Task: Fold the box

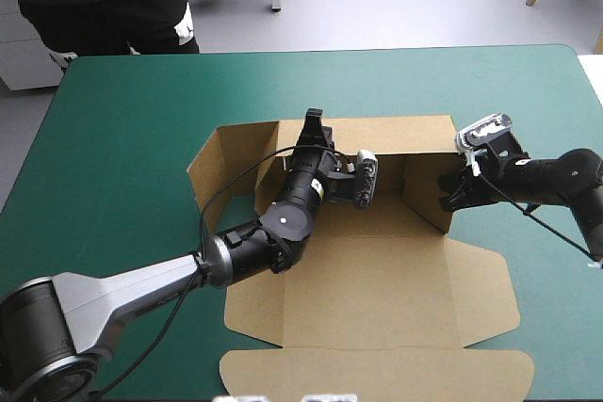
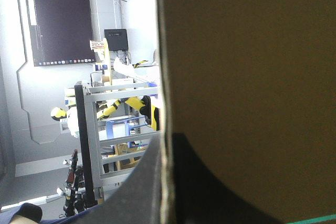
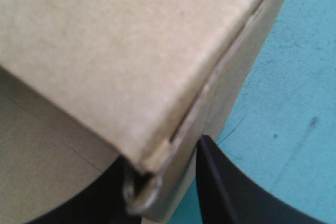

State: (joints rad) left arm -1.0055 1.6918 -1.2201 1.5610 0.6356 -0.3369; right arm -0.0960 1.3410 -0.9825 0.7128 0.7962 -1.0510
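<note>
The brown box (image 1: 377, 280) lies in the middle of the teal-green table, its back wall (image 1: 396, 134) and right side wall (image 1: 429, 185) raised and its lid panel (image 1: 377, 369) flat toward the front edge. My left gripper (image 1: 314, 129) sits on the top edge of the back wall. In the left wrist view this gripper (image 2: 167, 145) is shut on that board edge, one black finger on each face. My right gripper (image 1: 450, 193) is at the right wall's front corner. Seen from the right wrist, it (image 3: 163, 182) is closing on the box wall (image 3: 131, 51).
A left side flap (image 1: 212, 162) stands angled outward, and a right flap (image 1: 485, 294) lies flat on the teal-green cover (image 1: 122, 138). Bare cover surrounds the box on the left, right and far sides.
</note>
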